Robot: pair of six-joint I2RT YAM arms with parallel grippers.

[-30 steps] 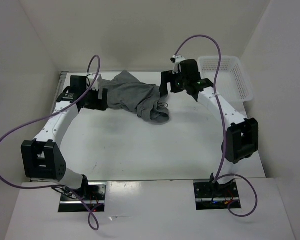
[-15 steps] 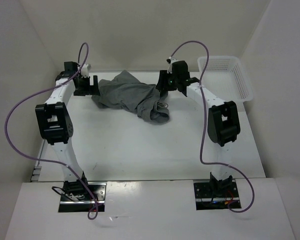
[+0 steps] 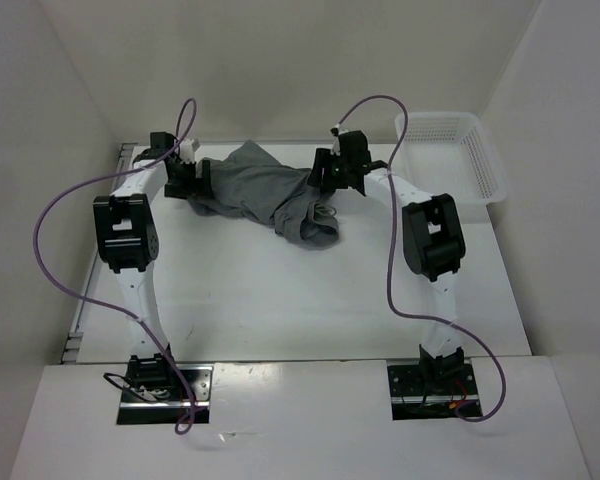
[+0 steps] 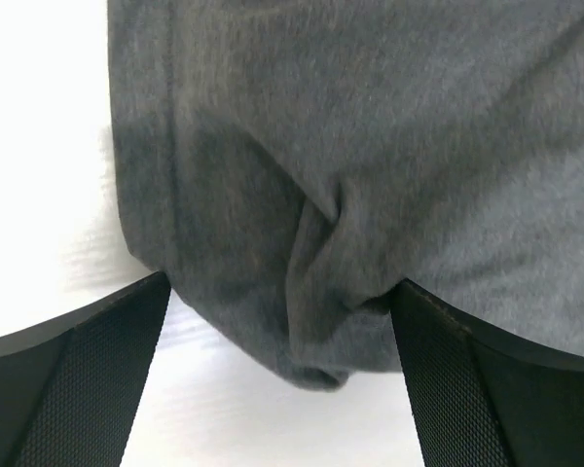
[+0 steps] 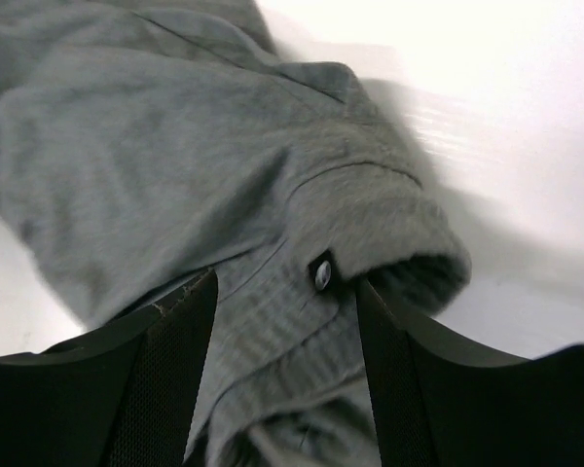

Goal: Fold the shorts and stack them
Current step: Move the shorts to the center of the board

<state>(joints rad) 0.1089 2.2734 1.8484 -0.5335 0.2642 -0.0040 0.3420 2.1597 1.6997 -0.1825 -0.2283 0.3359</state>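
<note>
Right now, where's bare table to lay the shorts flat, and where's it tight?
Widest bare patch: table middle, bordered by the two arms at the sides, the shorts beyond and the arm bases near. A narrower strip right of the right arm, nearer than the basket. Crowded: the far edge, where the left gripper and right gripper flank the crumpled shorts.

Shorts (image 4: 370,146) cropped in both wrist cams; legs indistinct from top.
</note>
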